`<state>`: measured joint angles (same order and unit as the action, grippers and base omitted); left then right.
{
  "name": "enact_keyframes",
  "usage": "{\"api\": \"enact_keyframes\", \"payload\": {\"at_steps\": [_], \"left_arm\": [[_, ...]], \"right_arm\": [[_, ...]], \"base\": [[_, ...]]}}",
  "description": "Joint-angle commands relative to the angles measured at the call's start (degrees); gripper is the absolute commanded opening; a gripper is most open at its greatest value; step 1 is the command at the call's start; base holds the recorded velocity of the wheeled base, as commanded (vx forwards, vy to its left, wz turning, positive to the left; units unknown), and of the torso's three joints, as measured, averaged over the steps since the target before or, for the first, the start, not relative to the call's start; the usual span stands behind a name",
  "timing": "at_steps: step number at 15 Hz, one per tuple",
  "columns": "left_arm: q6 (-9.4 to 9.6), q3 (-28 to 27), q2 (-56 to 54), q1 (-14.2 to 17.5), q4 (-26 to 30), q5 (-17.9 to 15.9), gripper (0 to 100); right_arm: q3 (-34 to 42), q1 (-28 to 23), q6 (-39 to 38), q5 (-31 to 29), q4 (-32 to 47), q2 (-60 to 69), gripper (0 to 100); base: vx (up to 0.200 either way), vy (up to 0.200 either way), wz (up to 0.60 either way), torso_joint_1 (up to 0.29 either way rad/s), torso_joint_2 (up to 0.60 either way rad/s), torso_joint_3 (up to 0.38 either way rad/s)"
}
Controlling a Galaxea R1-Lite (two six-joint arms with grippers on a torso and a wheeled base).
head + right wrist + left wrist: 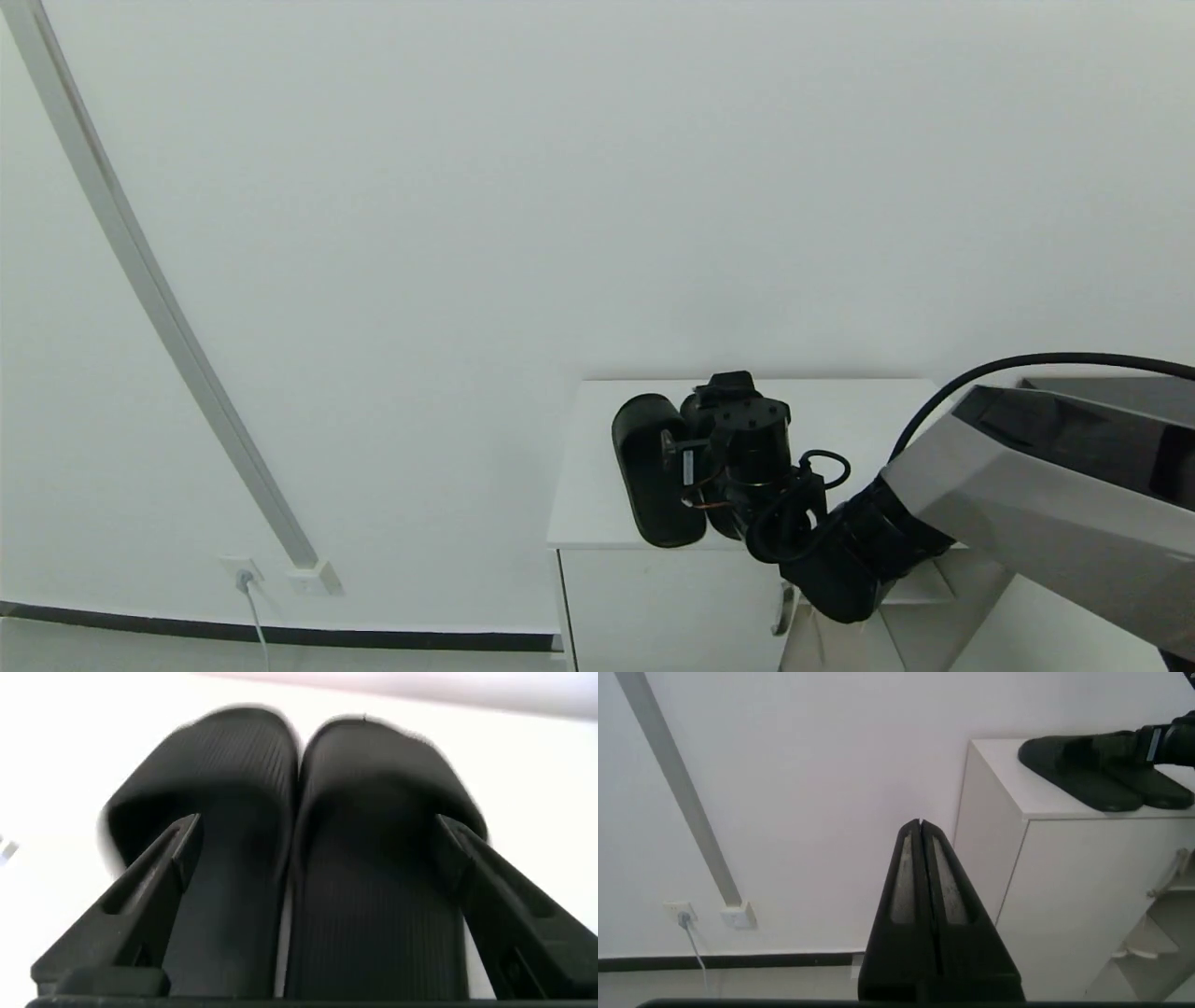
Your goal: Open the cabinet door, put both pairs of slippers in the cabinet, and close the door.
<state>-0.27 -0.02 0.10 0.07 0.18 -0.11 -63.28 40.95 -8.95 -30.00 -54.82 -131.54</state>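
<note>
The 2 slippers (pixel 374 859) look matt, ribbed rubber; the cabinet (pixel 597 467) smooth and matt.

Two black slippers (pixel 653 485), one pair, lie side by side and touching on top of the one white cabinet (pixel 597 439), their ends at its front edge. There are two grippers: one left gripper (pixel 921 887) with its fingers pressed together, and one right gripper (pixel 318 826) with a finger on either outer side of the pair. The wall carries one slanting conduit strip (pixel 140 271), two small wall boxes (pixel 313 579) and one cable (pixel 254 621) plugged into one of them.
</note>
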Motion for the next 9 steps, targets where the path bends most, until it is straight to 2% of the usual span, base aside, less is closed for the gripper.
{"api": "enact_keyframes", "payload": {"at_steps": [1,6,9], "left_arm": [[0.0,0.02,-0.01,0.01,-0.01,0.02,0],[-0.08,0.02,-0.01,0.01,-0.01,0.02,0],[-0.26,-0.06,-0.01,0.01,-0.01,0.2,0]], "right_arm": [[-0.35,-0.08,0.07,0.47,-0.2,-1.79,100],[-4.13,-1.22,0.42,1.52,-0.11,-5.4,100],[-8.79,-1.66,0.86,2.32,3.05,-7.33,100]], "base": [[0.0,0.0,0.0,0.0,0.0,0.0],[0.0,0.0,0.0,0.0,0.0,0.0],[0.0,0.0,0.0,0.0,0.0,0.0]]}}
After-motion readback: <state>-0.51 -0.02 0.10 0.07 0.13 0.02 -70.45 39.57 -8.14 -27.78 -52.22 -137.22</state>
